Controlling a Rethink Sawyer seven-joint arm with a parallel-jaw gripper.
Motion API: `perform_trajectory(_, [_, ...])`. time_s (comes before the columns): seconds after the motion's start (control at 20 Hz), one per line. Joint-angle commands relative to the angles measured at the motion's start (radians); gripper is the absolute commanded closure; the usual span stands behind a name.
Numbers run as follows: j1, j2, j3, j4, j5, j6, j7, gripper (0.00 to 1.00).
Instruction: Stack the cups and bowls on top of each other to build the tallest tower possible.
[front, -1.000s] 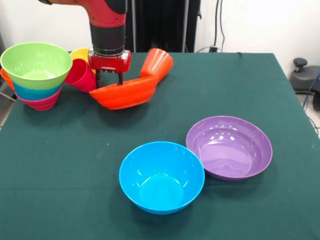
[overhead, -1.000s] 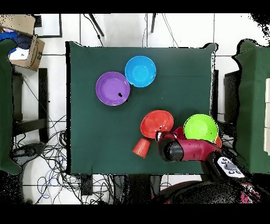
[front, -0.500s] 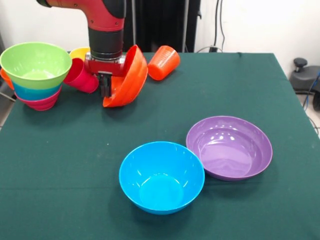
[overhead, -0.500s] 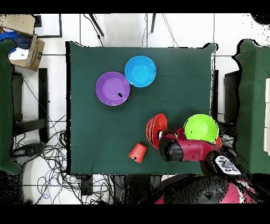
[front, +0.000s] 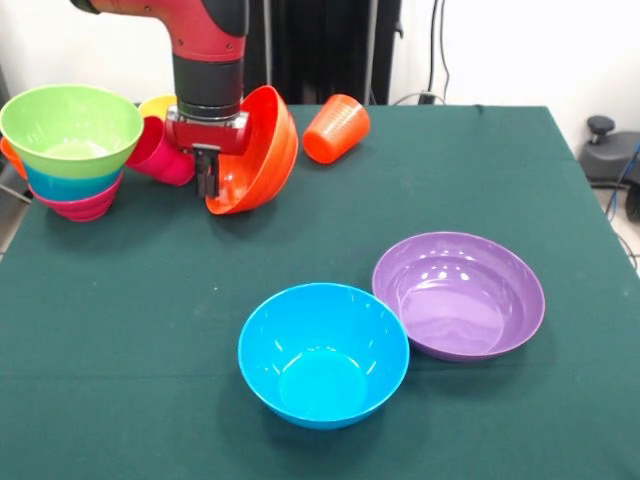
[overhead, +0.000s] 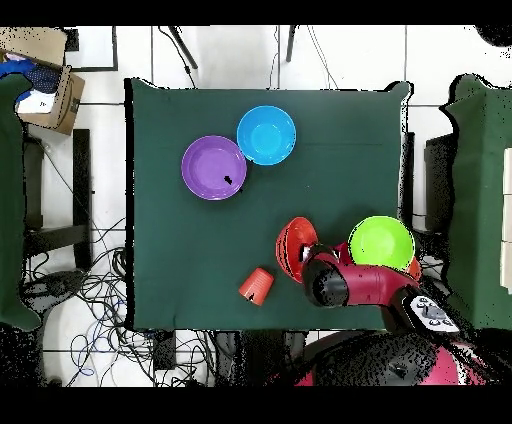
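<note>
My gripper (front: 210, 178) is shut on the rim of the large orange bowl (front: 256, 148), which stands tipped on its edge on the green cloth, opening towards the arm. In the overhead view the bowl (overhead: 292, 247) shows beside the arm's wrist. The tower (front: 72, 150) at far left is a lime green bowl (front: 72, 122) nested on blue and magenta ones. A red-pink cup (front: 160, 152) and a yellow cup (front: 160, 105) lie between tower and gripper. The orange cup (front: 336, 127) lies on its side to the right. A blue bowl (front: 323, 352) and a purple bowl (front: 458, 293) sit upright in front.
The green-covered table (front: 120, 330) ends close behind the cups and left of the tower. In the overhead view the orange cup (overhead: 257, 284) lies near the table's bottom edge, and a cardboard box (overhead: 45, 85) sits on the floor at upper left.
The orange bowl went from resting slightly tilted at the open gripper to standing steeply on its edge. The orange cup rolled away from the bowl, rightward in the front view.
</note>
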Motion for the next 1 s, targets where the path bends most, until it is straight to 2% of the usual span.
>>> perform_trajectory(0.05, [-0.004, 0.001, 0.067, -0.057, -0.042, -0.009, 0.040, 1.00])
perform_trajectory(0.25, [-0.034, -0.007, 0.098, -0.038, -0.050, -0.022, 0.039, 1.00])
perform_trajectory(0.3, [-0.035, -0.008, 0.098, -0.034, -0.055, -0.043, 0.045, 0.00])
perform_trajectory(0.45, [-0.052, -0.007, 0.130, -0.031, -0.060, 0.014, 0.009, 0.00])
perform_trajectory(1.0, [-0.044, 0.000, 0.121, -0.042, -0.059, 0.019, 0.008, 0.00])
